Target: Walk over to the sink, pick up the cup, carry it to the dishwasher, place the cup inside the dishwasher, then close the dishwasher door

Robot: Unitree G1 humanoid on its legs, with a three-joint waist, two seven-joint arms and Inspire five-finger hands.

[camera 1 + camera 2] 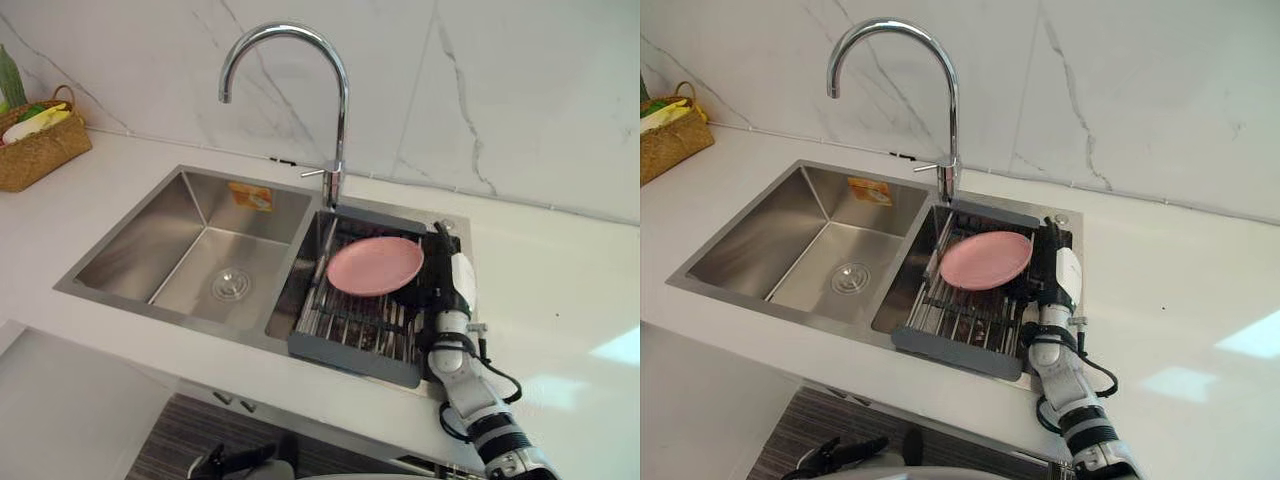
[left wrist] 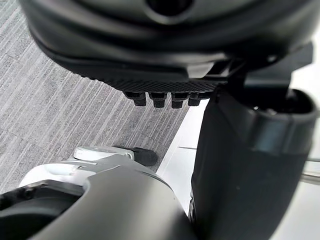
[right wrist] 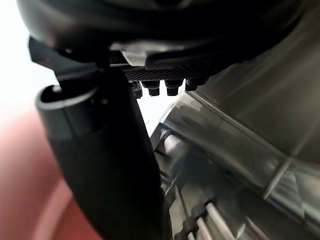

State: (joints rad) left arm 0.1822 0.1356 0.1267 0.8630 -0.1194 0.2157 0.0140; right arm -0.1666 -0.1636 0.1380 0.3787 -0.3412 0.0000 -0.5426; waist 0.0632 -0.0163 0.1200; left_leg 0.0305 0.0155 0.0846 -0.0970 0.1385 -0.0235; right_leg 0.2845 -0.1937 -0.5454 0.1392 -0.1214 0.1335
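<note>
A pink plate lies in the dark dish rack that fills the right basin of the steel sink. My right hand reaches into the rack along the plate's right edge, fingers straight and pointing towards the wall, white thumb cover on the outer side. In the right wrist view its thumb stands between the blurred pink plate and the rack's bars, with nothing held. What lies under the hand is hidden. My left hand hangs relaxed over grey striped floor.
A tall curved tap rises behind the divider between the basins. The left basin holds only its drain. A wicker basket with vegetables stands on the white counter at the far left. A marble wall backs the counter.
</note>
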